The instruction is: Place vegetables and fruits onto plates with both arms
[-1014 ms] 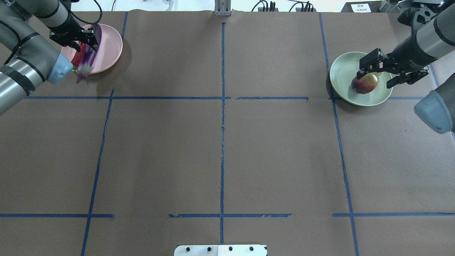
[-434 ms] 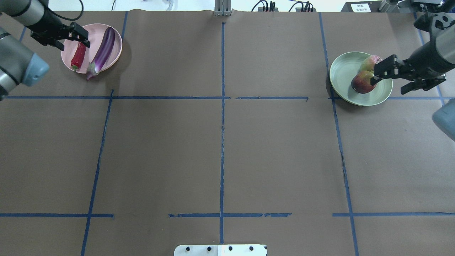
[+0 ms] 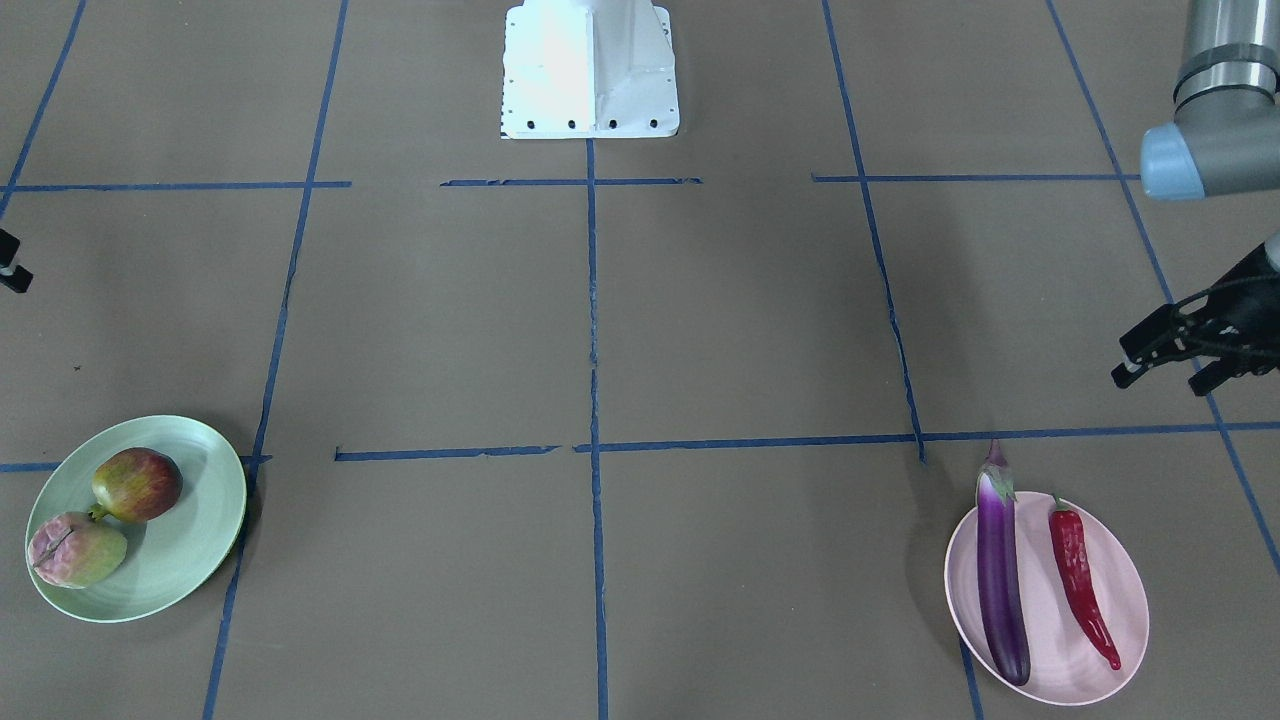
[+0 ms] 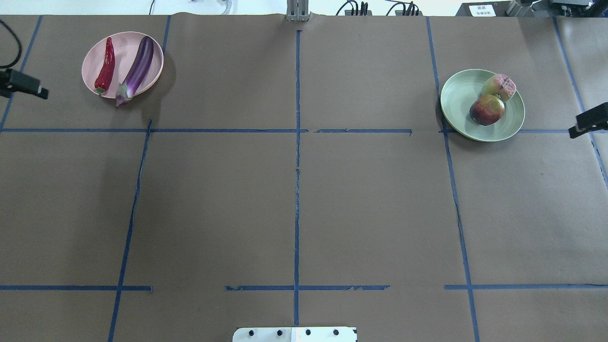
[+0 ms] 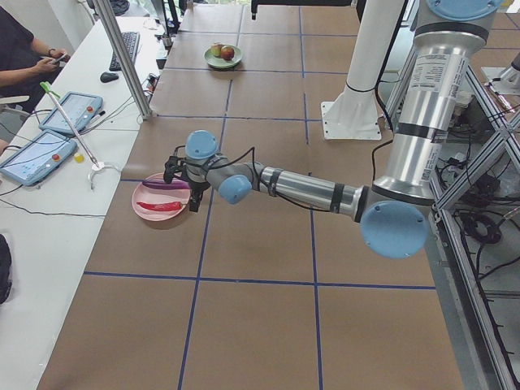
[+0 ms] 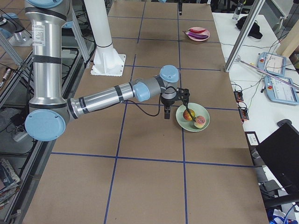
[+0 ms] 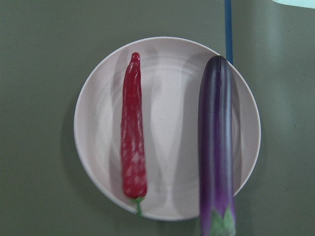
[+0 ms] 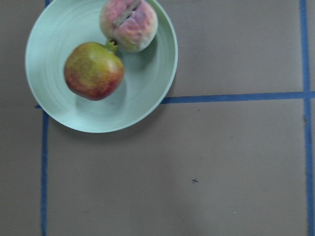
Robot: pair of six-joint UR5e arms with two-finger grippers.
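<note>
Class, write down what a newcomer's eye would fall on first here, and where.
A purple eggplant and a red chili lie side by side on the pink plate at the robot's far left. At its far right, a peach and a pomegranate sit close together on the green plate.
</note>
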